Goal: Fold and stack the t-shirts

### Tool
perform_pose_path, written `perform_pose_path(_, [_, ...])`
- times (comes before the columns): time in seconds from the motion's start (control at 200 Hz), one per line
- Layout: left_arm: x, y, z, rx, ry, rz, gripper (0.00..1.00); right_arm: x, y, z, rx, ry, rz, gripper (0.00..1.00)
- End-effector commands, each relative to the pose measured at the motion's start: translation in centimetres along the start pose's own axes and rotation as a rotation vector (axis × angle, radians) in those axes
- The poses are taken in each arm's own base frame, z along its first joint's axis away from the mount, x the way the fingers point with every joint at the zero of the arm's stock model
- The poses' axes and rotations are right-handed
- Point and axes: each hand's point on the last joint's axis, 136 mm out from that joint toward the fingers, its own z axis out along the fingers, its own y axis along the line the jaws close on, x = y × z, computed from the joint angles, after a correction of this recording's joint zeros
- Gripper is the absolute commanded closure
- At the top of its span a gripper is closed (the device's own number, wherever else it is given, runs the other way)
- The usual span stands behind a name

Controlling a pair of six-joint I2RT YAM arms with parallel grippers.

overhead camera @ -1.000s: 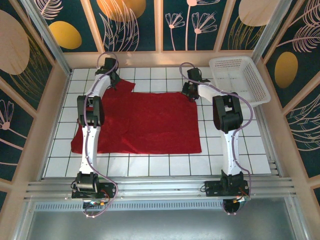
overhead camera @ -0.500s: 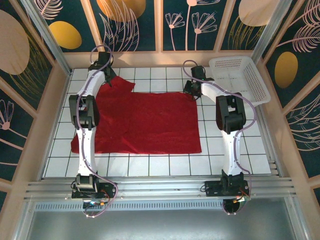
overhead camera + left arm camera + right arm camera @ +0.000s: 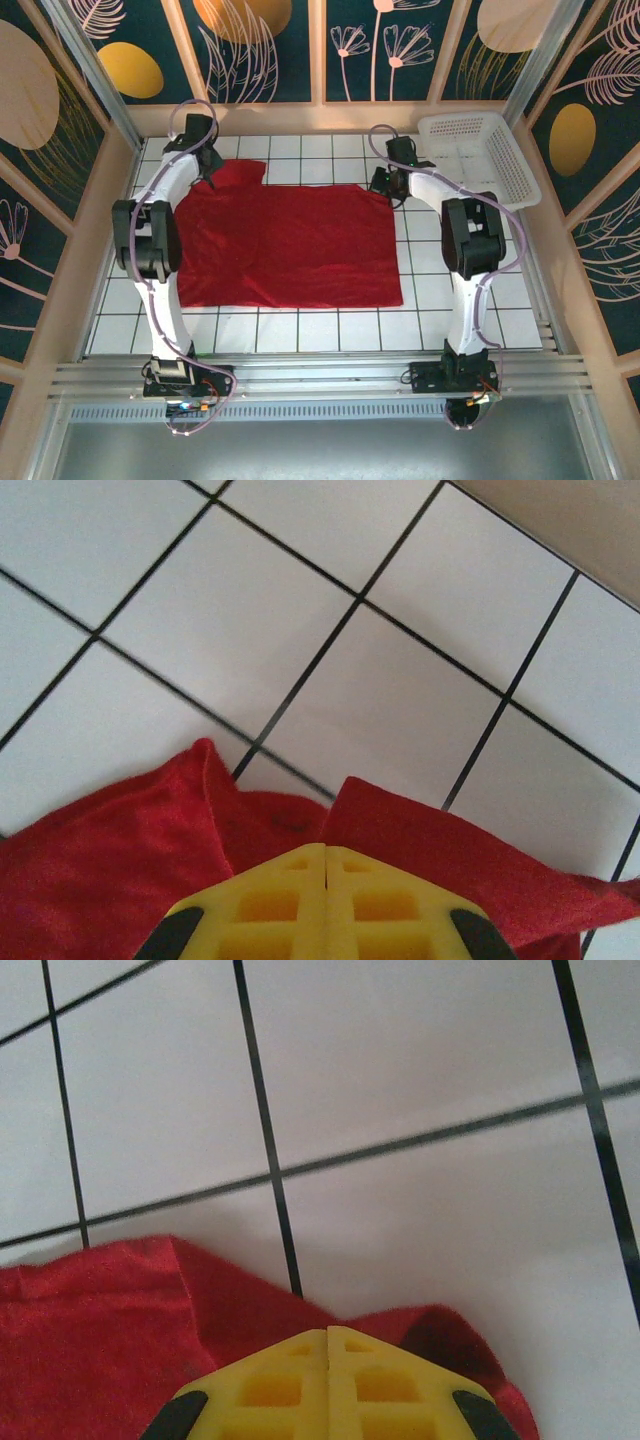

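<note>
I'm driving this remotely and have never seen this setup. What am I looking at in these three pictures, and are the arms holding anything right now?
Two white robot arms are bolted at the near edge of a tiled table. The overhead picture looks down from behind them, with the left arm on the left and the right arm on the right. The other two pictures come from a camera on each wrist. The yellow shapes at the bottom of each are that arm's own jaws. One red t-shirt lies spread flat, and a white mesh basket sits at the far right. Both sets of jaws are shut, each pinching the shirt's far edge near a corner.
</note>
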Motion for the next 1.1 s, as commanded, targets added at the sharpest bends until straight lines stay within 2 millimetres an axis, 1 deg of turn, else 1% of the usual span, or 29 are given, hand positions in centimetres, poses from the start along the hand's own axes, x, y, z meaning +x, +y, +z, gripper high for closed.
perform_pose_path(0.0, [-1.7,1.3,-3.5,0.005,-0.094,-0.069,1.0,-0.3,1.0,-2.6,-0.01,-0.053,-0.019,1.0])
perform_pose_path(0.04, [-1.7,2.1,-4.5,-0.001,-0.108,-0.09,1.0,-0.1,0.9,-2.9,-0.006,-0.057,-0.018,1.0])
perform_pose_path(0.075, [-1.1,3.0,-5.1,-0.011,-0.106,-0.104,1.0,0.1,0.9,-3.3,-0.002,-0.062,-0.018,1.0])
perform_pose_path(0.08, [-1.4,3.0,-5.5,-0.004,-0.116,-0.11,1.0,0.2,0.9,-3.3,-0.001,-0.062,-0.018,1.0])
perform_pose_path(0.15, [-1.1,4.6,-6.9,-0.009,-0.126,-0.147,1.0,0.6,0.8,-4.0,0.014,-0.067,-0.019,1.0])
perform_pose_path(0.16, [-0.7,5.0,-6.8,-0.015,-0.118,-0.149,1.0,0.8,0.8,-4.1,0.016,-0.067,-0.019,1.0])
perform_pose_path(0.18, [-0.7,5.4,-7.3,-0.012,-0.123,-0.159,1.0,0.9,0.7,-4.3,0.02,-0.07,-0.018,1.0])
perform_pose_path(0.195, [-0.3,5.6,-7.2,-0.018,-0.116,-0.162,1.0,1.1,0.7,-4.5,0.022,-0.069,-0.02,1.0])
perform_pose_path(0.205, [-0.7,5.8,-8.0,-0.008,-0.13,-0.172,1.0,1.1,0.7,-4.6,0.023,-0.07,-0.019,1.0])
perform_pose_path(0.22, [-0.7,6.1,-8.5,-0.007,-0.136,-0.18,1.0,1.3,0.7,-4.7,0.027,-0.07,-0.019,1.0])
perform_pose_path(0.295, [-0.5,7.3,-10.2,-0.001,-0.149,-0.2,1.0,2.1,0.4,-5.6,0.033,-0.068,-0.014,1.0])
perform_pose_path(0.4, [0.0,8.5,-12.5,0.016,-0.165,-0.214,1.0,3.5,-0.1,-7.0,0.046,-0.065,-0.007,1.0])
perform_pose_path(0.515, [1.5,10.3,-14.4,0.006,-0.166,-0.223,1.0,5.0,-0.6,-8.5,0.044,-0.061,0.0,1.0])
perform_pose_path(0.611, [2.9,12.0,-16.0,-0.004,-0.17,-0.236,1.0,6.7,-1.5,-9.4,0.052,-0.046,0.014,1.0])
perform_pose_path(0.711, [4.8,13.8,-16.9,-0.026,-0.162,-0.24,1.0,8.3,-2.3,-10.0,0.053,-0.034,0.025,1.0])
perform_pose_path(0.776, [6.3,14.8,-17.0,-0.042,-0.147,-0.241,1.0,9.5,-2.7,-10.3,0.049,-0.019,0.027,1.0])
perform_pose_path(0.796, [6.3,15.0,-17.2,-0.041,-0.151,-0.245,1.0,9.8,-2.8,-10.3,0.049,-0.013,0.028,1.0])
perform_pose_path(0.811, [7.2,15.5,-16.8,-0.056,-0.135,-0.24,1.0,10.1,-2.9,-10.4,0.05,-0.011,0.028,1.0])
perform_pose_path(0.856, [8.2,16.3,-16.7,-0.073,-0.127,-0.242,1.0,10.7,-3.2,-10.5,0.05,-0.002,0.031,1.0])
perform_pose_path(1.001, [10.0,18.5,-16.6,-0.131,-0.136,-0.246,1.0,12.6,-4.1,-10.6,0.062,0.031,0.038,1.0])
perform_pose_path(1.096, [10.9,20.0,-16.5,-0.19,-0.142,-0.251,1.0,13.4,-4.7,-10.3,0.077,0.049,0.044,1.0])
